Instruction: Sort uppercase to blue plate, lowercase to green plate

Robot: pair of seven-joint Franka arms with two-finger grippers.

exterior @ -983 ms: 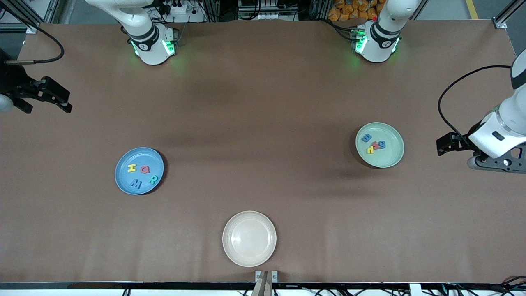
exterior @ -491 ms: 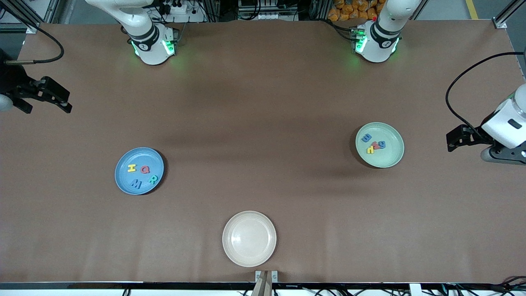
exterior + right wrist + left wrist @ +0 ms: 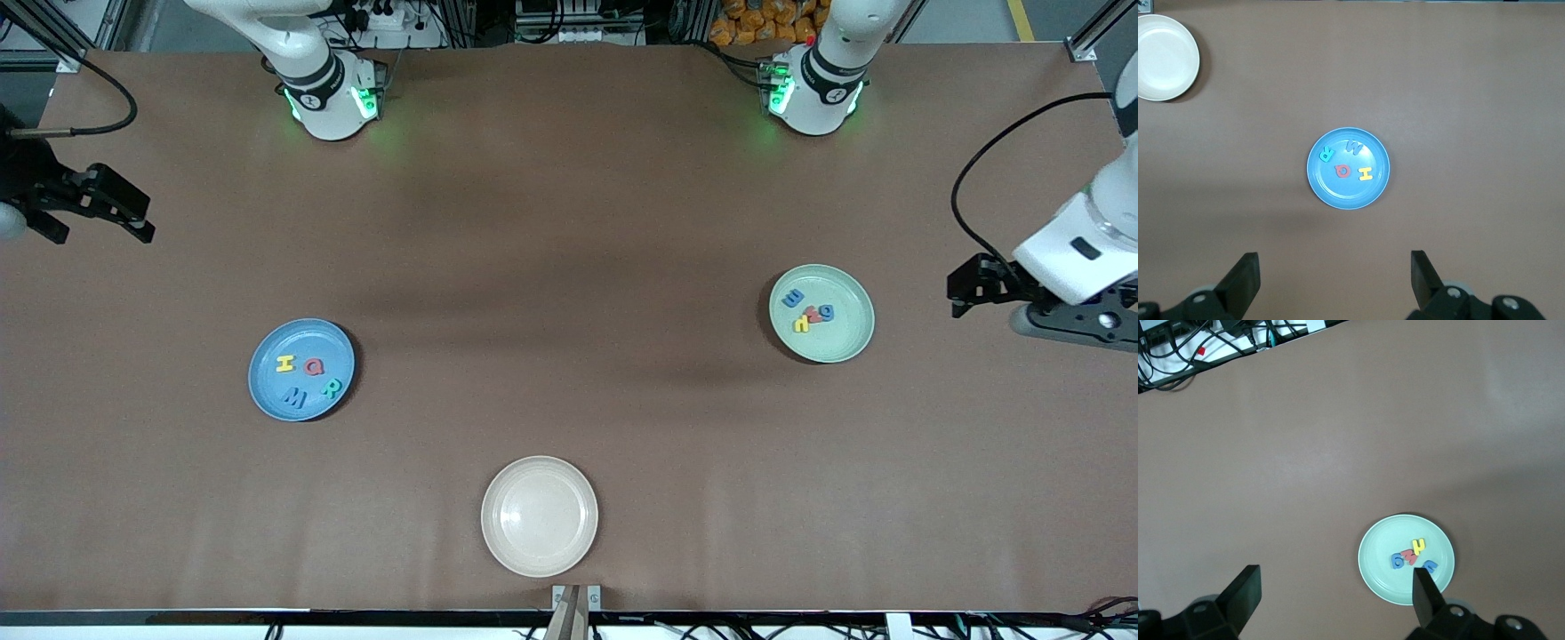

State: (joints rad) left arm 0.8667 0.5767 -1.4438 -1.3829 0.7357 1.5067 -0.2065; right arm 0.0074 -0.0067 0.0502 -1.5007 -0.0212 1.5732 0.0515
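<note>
Tabletop: brown, wide bare middle.
Blue plate: toward right arm's end, held the uppercase H, Q, M, R.
Green plate: toward left arm's end, held the lowercase, clustered.
Left hand: apart, empty, above tabletop edge.
Right hand: apart, empty, at the other edge.

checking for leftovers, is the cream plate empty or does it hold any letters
Empty: the cream plate shows only its bare inside, no letters.

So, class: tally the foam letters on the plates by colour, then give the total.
Yellow: 2 (H, one on the green plate)
Red: 2 (Q, one)
Blue: 3 (M, g, m)
Teal-green: 1 (R)
Total: 8
</note>
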